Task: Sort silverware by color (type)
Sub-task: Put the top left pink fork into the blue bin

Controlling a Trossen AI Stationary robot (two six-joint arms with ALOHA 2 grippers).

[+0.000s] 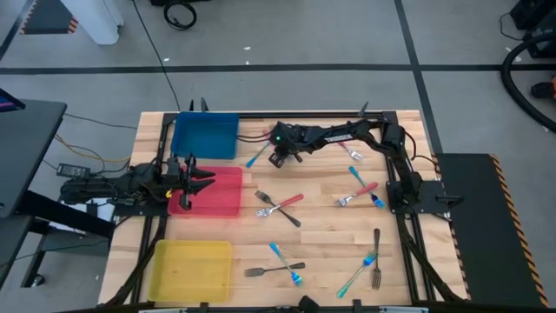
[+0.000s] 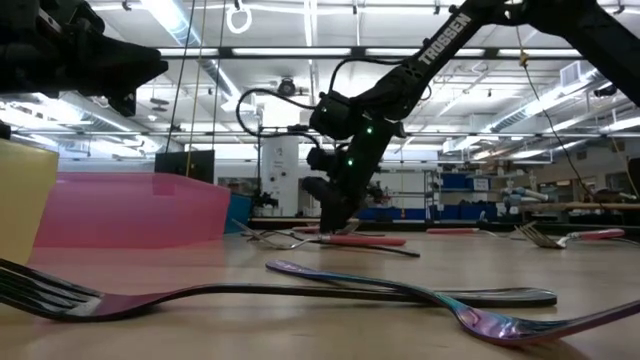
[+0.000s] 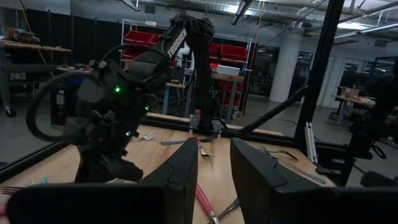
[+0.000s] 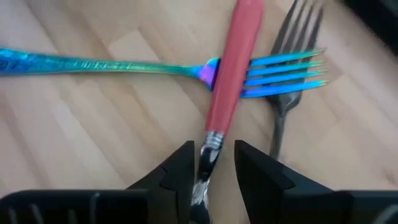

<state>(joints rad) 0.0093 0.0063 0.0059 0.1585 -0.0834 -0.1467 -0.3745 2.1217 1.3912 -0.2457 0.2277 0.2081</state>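
A red-handled fork (image 4: pixel 235 74) is straddled, ungripped, by the parted fingers of the right gripper (image 4: pixel 211 163); above the red bin (image 1: pixel 228 193), the left gripper (image 1: pixel 198 181) is held part-open and empty.

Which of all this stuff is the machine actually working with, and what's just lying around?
Job: red-handled fork, blue fork, dark fork, the other forks on the table; probably blue tray, red tray, yellow tray; right gripper, jaws open around the red-handled fork; left gripper waiting above the red tray.
Lying about: coiled cable, white object, both on the floor.
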